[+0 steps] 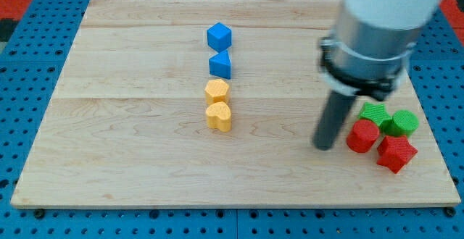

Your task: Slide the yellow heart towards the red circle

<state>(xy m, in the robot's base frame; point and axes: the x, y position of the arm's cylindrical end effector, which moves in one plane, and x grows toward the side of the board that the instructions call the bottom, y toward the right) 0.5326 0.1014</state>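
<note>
Camera view: tip point(323, 146) down just left of red circle point(362, 135), well right of yellow heart point(219, 116); no pincer visible.

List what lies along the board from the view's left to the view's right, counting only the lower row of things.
Yellow heart → my tip → red circle → red block, shape unclear.
</note>
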